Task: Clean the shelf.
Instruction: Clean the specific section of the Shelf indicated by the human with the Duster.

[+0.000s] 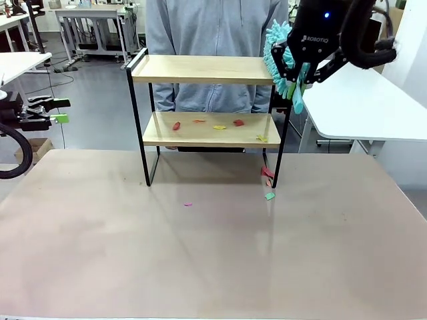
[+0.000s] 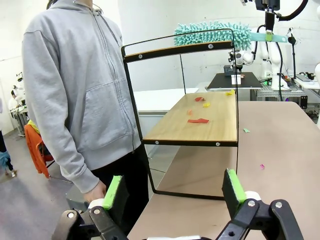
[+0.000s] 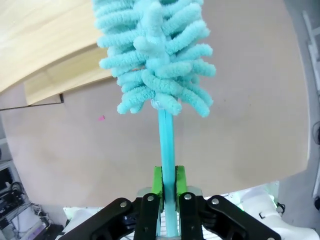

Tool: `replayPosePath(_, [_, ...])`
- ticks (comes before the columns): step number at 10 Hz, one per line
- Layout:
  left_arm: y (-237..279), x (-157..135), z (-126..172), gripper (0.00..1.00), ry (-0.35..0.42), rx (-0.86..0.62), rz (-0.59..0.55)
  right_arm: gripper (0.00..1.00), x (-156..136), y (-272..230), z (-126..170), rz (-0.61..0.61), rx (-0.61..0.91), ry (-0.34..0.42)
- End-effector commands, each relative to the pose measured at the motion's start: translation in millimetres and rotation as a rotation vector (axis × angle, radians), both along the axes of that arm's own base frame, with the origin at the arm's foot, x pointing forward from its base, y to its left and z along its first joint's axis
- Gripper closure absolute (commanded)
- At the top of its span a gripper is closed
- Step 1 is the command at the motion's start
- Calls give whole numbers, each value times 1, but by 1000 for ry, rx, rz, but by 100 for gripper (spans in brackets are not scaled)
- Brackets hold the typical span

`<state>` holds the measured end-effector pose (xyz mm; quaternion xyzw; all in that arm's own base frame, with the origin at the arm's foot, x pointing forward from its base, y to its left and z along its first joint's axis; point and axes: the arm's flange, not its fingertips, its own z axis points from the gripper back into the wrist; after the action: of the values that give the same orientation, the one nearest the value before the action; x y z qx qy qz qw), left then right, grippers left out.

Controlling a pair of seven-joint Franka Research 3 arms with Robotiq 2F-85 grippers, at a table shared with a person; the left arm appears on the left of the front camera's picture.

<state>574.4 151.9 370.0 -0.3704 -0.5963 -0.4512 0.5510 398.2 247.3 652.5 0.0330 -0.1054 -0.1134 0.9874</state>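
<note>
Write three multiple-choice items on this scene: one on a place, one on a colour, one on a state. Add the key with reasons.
1. Where is the head of the duster?
A. lying on the lower board
B. beside the right end of the top board of the shelf
C. under the lower board

2. What colour is the duster?
A. red
B. yellow
C. turquoise

3. How is the right tool?
A. open and empty
B. shut on nothing
C. shut on the duster's handle

Key:
1 B: in the front view the fluffy head hangs at that board's right end.
2 C: its fibres and handle are turquoise.
3 C: the green pads clamp the handle from both sides.
</note>
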Motion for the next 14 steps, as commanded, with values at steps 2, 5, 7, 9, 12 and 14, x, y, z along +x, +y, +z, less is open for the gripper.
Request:
replayPosePath(2, [0,-2,3,0,-3,6,0,87,-11,-33,22,75,32,-108])
replayPosePath(5, [0,-2,3,0,-3,6,0,87,-18,-62,36,233,113,-157])
replayPosePath(7, [0,-2,3,0,-3,6,0,87,-20,-74,41,337,145,-198])
replayPosePath(9, [0,-2,3,0,-3,6,0,87,-25,-81,45,448,178,-258])
replayPosePath(12, [0,-2,3,0,-3,6,0,87,-37,-78,52,708,260,-314])
replayPosePath(14, [0,-2,3,0,-3,6,0,87,-52,-74,47,875,260,-272])
